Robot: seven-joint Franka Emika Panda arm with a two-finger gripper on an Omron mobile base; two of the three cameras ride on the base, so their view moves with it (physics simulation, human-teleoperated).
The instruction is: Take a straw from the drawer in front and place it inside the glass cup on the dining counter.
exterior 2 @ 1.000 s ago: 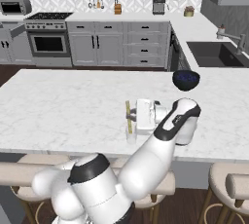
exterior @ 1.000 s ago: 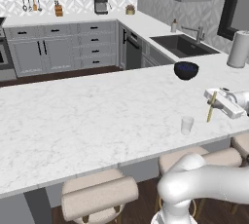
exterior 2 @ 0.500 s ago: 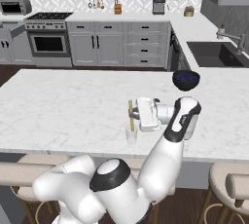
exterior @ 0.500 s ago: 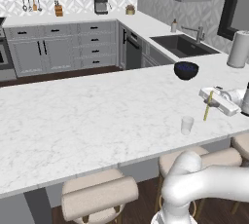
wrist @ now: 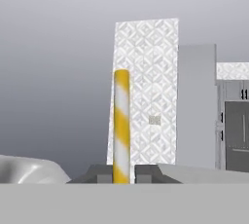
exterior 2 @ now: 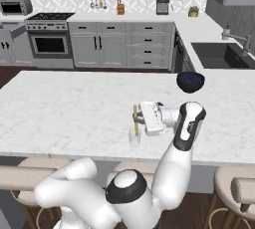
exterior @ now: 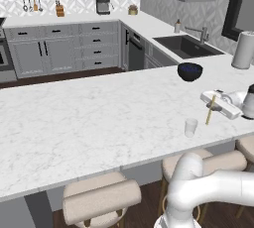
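My end effector point(exterior: 212, 104) is closed on the straw point(exterior: 210, 110), holding it near-upright above the tabletop point(exterior: 89, 123), just beside the cup point(exterior: 190, 127).

my two fingertips point(wrist: 145, 173) pinched the straw point(wrist: 121, 125), yellow with white stripes, which stood upright before a patterned wall point(wrist: 146, 91).

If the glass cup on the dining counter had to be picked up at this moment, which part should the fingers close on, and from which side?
Grip the glass cup across its side wall, about mid-height, where the slight taper gives two opposite faces. It stands upright and alone on the dining counter; coming from the stool edge looks best, since the gripper holding the straw hangs close above it.
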